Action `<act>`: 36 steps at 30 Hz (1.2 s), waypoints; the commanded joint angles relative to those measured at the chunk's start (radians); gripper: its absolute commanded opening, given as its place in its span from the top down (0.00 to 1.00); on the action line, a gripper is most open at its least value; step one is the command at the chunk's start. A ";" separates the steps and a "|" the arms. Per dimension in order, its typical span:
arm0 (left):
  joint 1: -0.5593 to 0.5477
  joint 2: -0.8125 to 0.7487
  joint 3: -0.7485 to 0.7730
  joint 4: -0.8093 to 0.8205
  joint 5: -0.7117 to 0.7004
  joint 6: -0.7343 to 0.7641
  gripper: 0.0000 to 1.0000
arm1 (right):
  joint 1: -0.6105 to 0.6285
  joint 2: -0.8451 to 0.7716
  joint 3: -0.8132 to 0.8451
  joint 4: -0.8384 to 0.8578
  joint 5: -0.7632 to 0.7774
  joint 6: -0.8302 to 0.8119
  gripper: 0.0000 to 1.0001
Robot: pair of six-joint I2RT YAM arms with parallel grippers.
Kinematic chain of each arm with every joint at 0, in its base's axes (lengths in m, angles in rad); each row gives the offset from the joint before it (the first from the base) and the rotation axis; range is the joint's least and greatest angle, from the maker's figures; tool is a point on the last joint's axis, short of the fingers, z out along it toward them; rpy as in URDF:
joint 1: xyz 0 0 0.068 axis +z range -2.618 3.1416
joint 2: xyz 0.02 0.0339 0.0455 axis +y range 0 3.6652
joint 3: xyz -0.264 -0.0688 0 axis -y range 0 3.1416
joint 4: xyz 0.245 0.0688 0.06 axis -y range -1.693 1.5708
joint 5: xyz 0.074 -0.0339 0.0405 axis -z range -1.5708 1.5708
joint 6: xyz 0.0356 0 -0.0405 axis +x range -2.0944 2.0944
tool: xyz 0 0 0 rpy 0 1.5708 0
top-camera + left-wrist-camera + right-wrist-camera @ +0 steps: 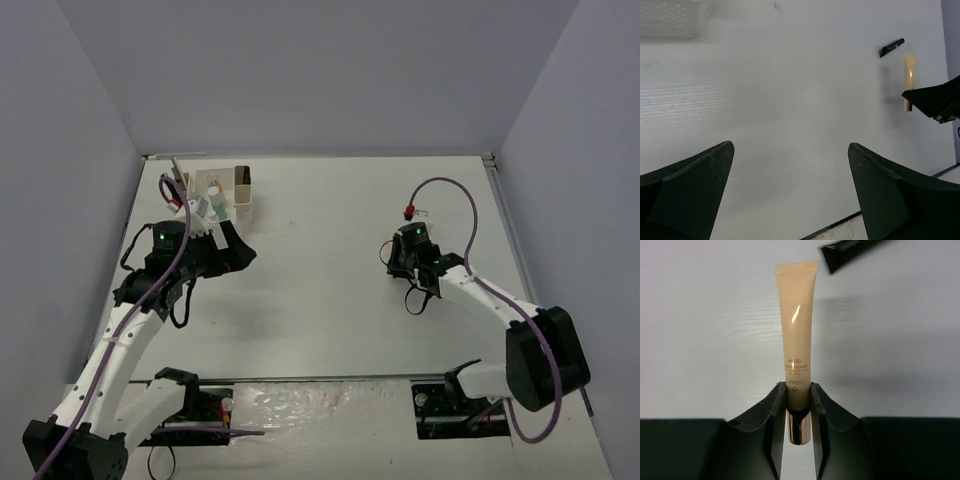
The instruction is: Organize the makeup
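Note:
My right gripper is shut on a tan tube just above its gold cap; the tube points away from me over the table. A black tube lies just beyond its far end. In the left wrist view the tan tube and the black tube show at far right, with my right gripper at the tan tube's near end. My left gripper is open and empty over bare table. From above it sits just in front of the box, and the right gripper is at mid right.
The white-and-beige compartmented box stands at the back left and holds a green bottle, pencils and other small items. It shows blurred in the left wrist view. Grey walls close in the table on three sides.

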 commanded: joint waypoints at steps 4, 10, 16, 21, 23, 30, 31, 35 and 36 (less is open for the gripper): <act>-0.139 0.003 0.128 0.139 0.029 -0.186 0.03 | 0.331 -0.241 0.034 0.202 0.003 -0.014 1.00; -0.302 0.053 0.183 0.222 -0.058 -0.220 0.03 | 0.471 -0.245 0.040 0.437 -0.046 -0.112 1.00; -0.418 0.107 0.233 0.242 -0.159 -0.190 0.04 | 0.518 -0.200 0.073 0.565 -0.155 -0.144 1.00; -0.469 0.156 0.259 0.253 -0.210 -0.172 0.07 | 0.530 -0.182 0.079 0.623 -0.192 -0.144 1.00; -0.479 0.174 0.265 0.258 -0.225 -0.163 0.08 | 0.532 -0.178 0.076 0.644 -0.213 -0.139 1.00; -0.503 0.189 0.257 0.302 -0.262 -0.159 0.40 | 0.533 -0.168 0.077 0.662 -0.232 -0.140 1.00; -0.505 0.187 0.255 0.306 -0.266 -0.158 0.47 | 0.533 -0.165 0.076 0.665 -0.232 -0.140 0.99; -0.507 0.184 0.251 0.316 -0.283 -0.151 0.65 | 0.533 -0.154 0.072 0.673 -0.233 -0.138 0.99; -0.507 0.183 0.249 0.317 -0.285 -0.150 0.66 | 0.533 -0.150 0.072 0.673 -0.233 -0.139 0.99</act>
